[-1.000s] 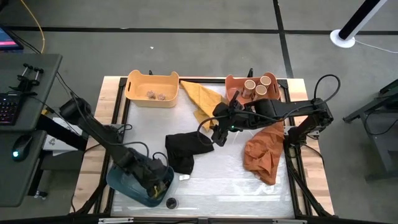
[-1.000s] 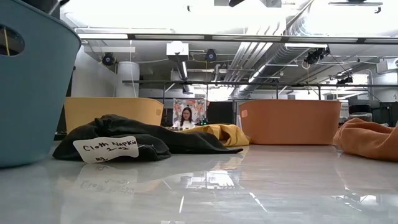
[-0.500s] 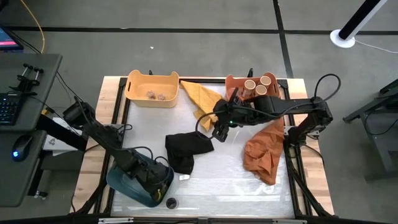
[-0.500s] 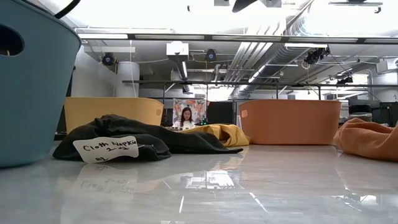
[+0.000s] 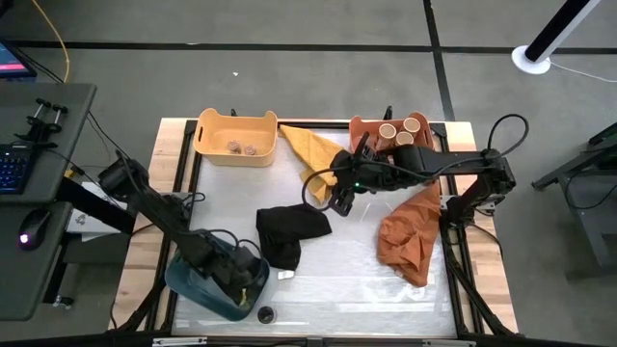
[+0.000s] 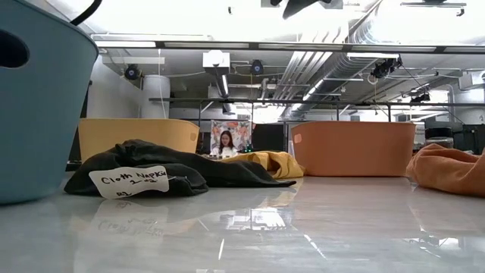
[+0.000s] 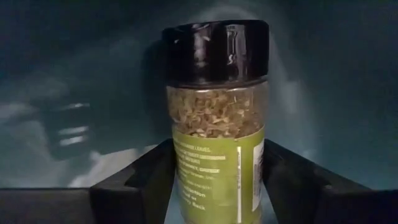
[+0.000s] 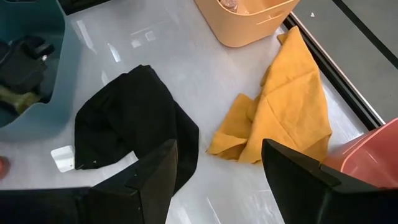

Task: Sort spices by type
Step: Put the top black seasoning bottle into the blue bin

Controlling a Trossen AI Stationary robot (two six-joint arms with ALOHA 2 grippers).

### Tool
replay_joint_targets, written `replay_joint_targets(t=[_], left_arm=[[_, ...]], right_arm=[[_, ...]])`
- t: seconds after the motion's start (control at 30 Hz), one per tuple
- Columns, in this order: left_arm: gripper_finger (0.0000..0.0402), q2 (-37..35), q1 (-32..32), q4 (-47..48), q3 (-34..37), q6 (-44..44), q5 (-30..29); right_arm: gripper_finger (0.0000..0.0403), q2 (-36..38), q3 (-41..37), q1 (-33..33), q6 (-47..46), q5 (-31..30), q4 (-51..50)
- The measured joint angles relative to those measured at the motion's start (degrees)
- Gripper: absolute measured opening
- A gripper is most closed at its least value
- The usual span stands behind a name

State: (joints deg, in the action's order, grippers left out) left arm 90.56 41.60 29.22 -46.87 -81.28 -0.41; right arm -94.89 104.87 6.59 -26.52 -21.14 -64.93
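Observation:
My left gripper (image 5: 241,280) reaches down into the blue bin (image 5: 185,284) at the table's near left and is shut on a dark-lidded spice jar (image 7: 217,124) of green-brown flakes with a green label. My right gripper (image 5: 339,198) hangs open over the table's middle, between the black cloth (image 5: 289,231) and the yellow cloth (image 5: 313,154); nothing is between its fingers (image 8: 155,180). Three tan-lidded jars (image 5: 400,135) stand in the salmon bin (image 5: 359,125). Brown lumps (image 5: 241,146) lie in the yellow bin (image 5: 236,118). Another dark-lidded jar (image 5: 265,314) sits on the table near its near edge. My left gripper pinches the jar's labelled lower body (image 7: 186,180) between its two fingers, one on each side. The lid end points away from the wrist, toward the bin's blue wall. Whether the jar rests on the bin's floor does not show.
The orange cloth (image 5: 410,231) is heaped along the right side, and the black cloth's white tag (image 6: 129,182) lies toward the near edge. Bare table stretches across the near middle. In the low view a person (image 6: 226,142) shows far behind the table.
My right gripper has drifted a little toward the far edge, still open. My left arm has shifted slightly over the blue bin, keeping its hold on the jar.

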Motion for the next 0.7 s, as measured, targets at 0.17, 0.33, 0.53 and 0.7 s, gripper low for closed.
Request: replay_joint_targets(t=[0.17, 0.33, 0.53, 0.7], left_arm=[[0.0170, -3.53, 0.00, 8.13, 0.33, 3.55, -2.48], [0.0099, -11.65, 0.56, 10.80, 0.35, 7.37, -9.43], [0.0072, -23.48, 3.93, 9.65, 0.33, 14.66, -28.29], [0.0078, -28.42, 7.20, 4.74, 0.31, 28.21, -40.70]], right_arm=[[0.0229, 0.00, 0.02, 0.02, -0.40, 0.03, 0.17], [0.0229, 0.00, 0.02, 0.00, 1.49, 4.75, 5.88], [0.0229, -2.18, 0.02, 0.11, 4.96, 15.53, 24.46], [0.0229, -8.07, 0.02, 0.76, 8.68, 24.16, 36.30]])
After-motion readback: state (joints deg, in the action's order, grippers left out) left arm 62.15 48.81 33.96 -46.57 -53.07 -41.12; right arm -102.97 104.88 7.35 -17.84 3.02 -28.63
